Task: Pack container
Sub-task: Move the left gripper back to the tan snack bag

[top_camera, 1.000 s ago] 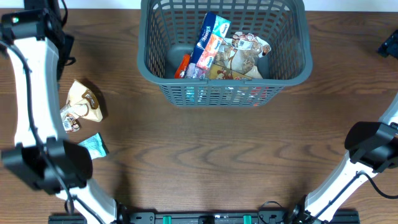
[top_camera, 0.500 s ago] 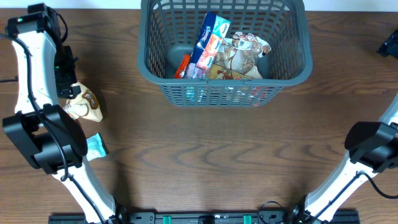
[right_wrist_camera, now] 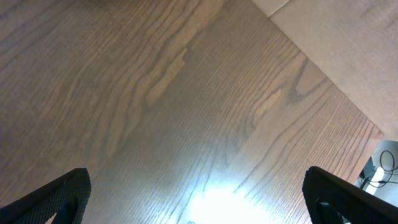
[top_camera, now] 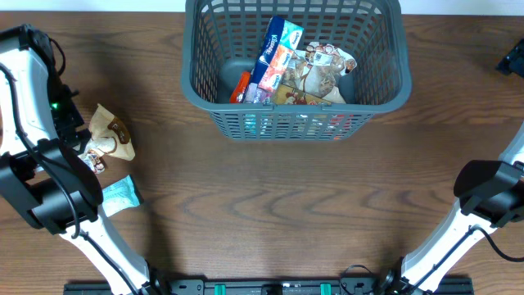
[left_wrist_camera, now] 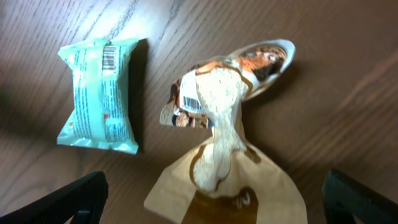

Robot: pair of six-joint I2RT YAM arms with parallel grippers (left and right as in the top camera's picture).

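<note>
Now the left arm (top_camera: 20, 90) has swung down from the table's far edge. The streaky wooden table (top_camera: 286, 213) bears the container (top_camera: 286, 123), a grey slotted plastic basket, at its far middle, with packets inside. The left gripper (left_wrist_camera: 217, 202) hangs wide open and empty over a crinkly brown bag (left_wrist_camera: 217, 124). A smooth teal packet (left_wrist_camera: 99, 93) lies beside the bag. The right gripper (right_wrist_camera: 202, 199) gapes over bare wood, empty.

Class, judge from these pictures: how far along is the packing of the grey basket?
Done: several snack packets lie in the container. In hand: nothing; the open left pincer hovers over the brown packet. To do: that packet and the teal packet lie on the table. Right pincer: open, empty.
</note>
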